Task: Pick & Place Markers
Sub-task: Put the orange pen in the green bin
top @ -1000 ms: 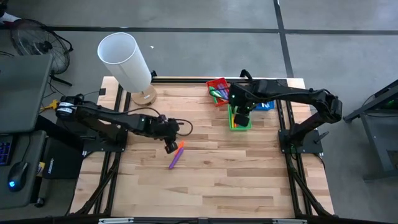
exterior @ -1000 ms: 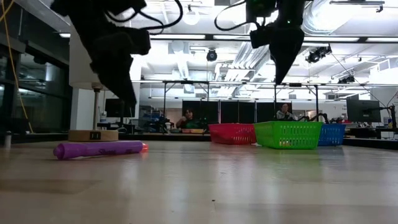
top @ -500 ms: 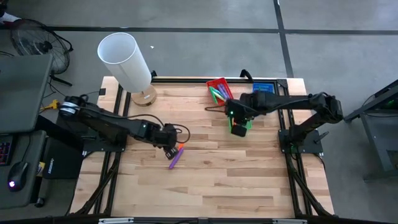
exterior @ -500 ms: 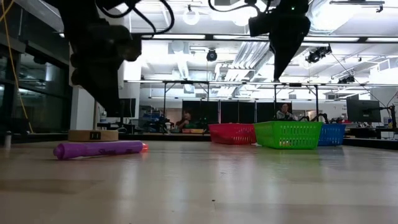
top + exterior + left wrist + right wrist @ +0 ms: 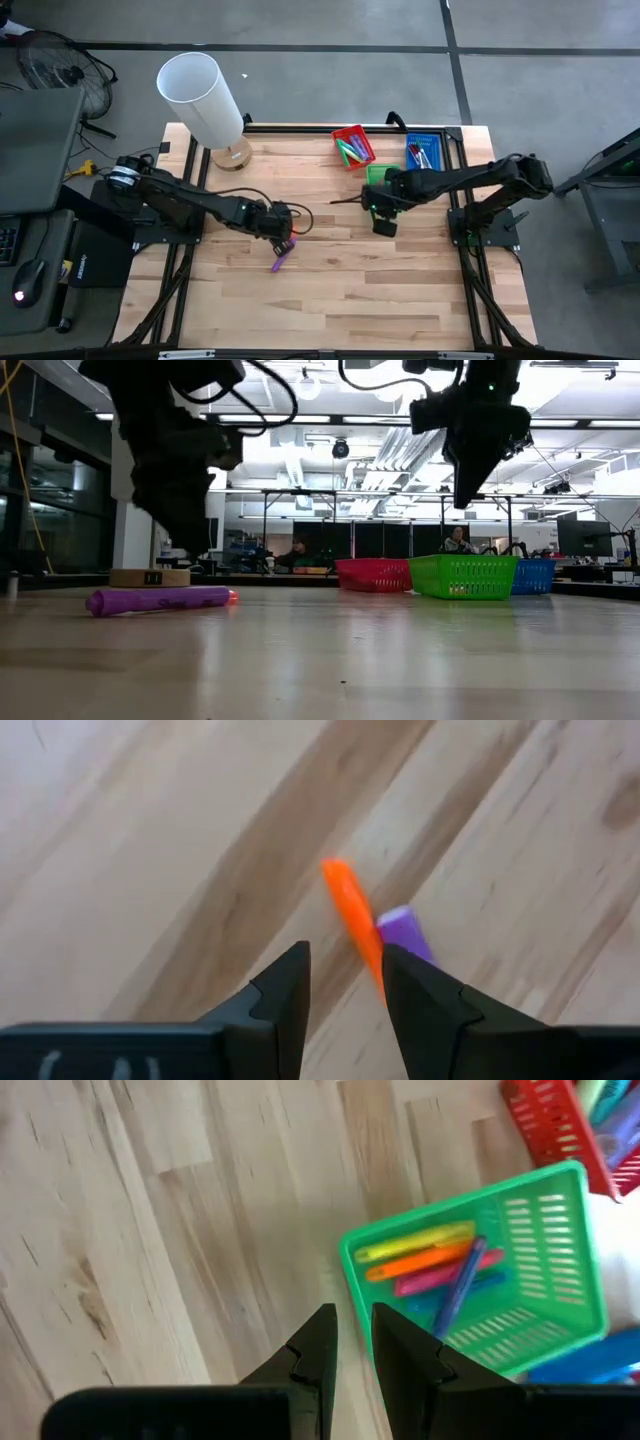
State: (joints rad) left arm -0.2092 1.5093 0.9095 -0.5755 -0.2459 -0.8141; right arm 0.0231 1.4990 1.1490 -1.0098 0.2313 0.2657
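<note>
From above, the left gripper covers most of the orange marker, leaving only a tip visible beside the purple marker on the wooden table. The left wrist view shows its jaws parted a little and empty, the orange marker lying just past one fingertip and alongside the purple marker's end, which is in plain view. In the low view the purple marker hides nearly all of the orange one; print along its barrel cannot be read, nor can the mark on the lamp base.

The right gripper hovers over bare wood, its jaws nearly closed with nothing between them. It has pulled back from above the green tray, now largely hidden under the arm; the right wrist view shows yellow, orange, pink and blue markers inside that tray. The left gripper has come lower over the two loose markers. The red tray and blue tray also hold markers.
</note>
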